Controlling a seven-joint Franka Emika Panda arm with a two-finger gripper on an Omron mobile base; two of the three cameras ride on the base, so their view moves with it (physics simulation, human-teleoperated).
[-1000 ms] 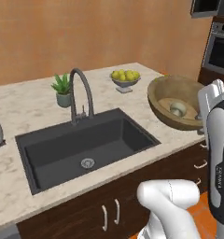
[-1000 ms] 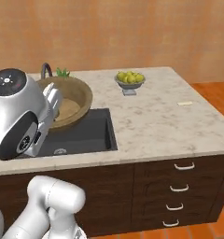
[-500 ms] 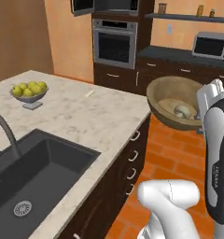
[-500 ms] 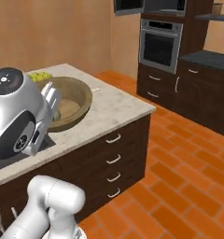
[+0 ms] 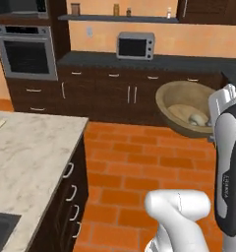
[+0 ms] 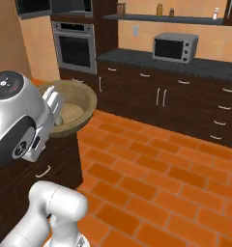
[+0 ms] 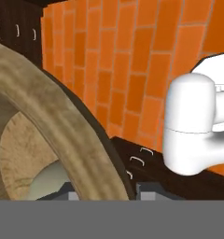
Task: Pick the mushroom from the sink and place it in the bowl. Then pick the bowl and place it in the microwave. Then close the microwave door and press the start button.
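Observation:
The brown wooden bowl (image 5: pixel 181 106) hangs in the air over the brick floor, tilted, with my gripper (image 7: pixel 107 191) shut on its rim. The small pale mushroom (image 5: pixel 196 118) lies inside it near the gripped edge. From the right base view the bowl (image 6: pixel 74 108) sits just past my hand at the island's end. In the hand view the thick bowl rim (image 7: pixel 62 133) runs between the fingertips. A corner of the dark sink (image 5: pixel 1 232) shows at the lower left. The microwave (image 6: pixel 72 6) is a dark strip above the oven at the top edge; its door cannot be made out.
The marble island counter (image 5: pixel 31 157) with drawers lies to the left. Across the orange brick floor (image 5: pixel 139 167) stands a wall of dark cabinets, a steel oven (image 5: pixel 26 51) and a small silver countertop box (image 5: pixel 134 45). A shelf with jars runs above.
The whole picture has swung from the sink island to the back wall, so the base has turned. The bowl with the mushroom stays in the gripper at the same place in view.

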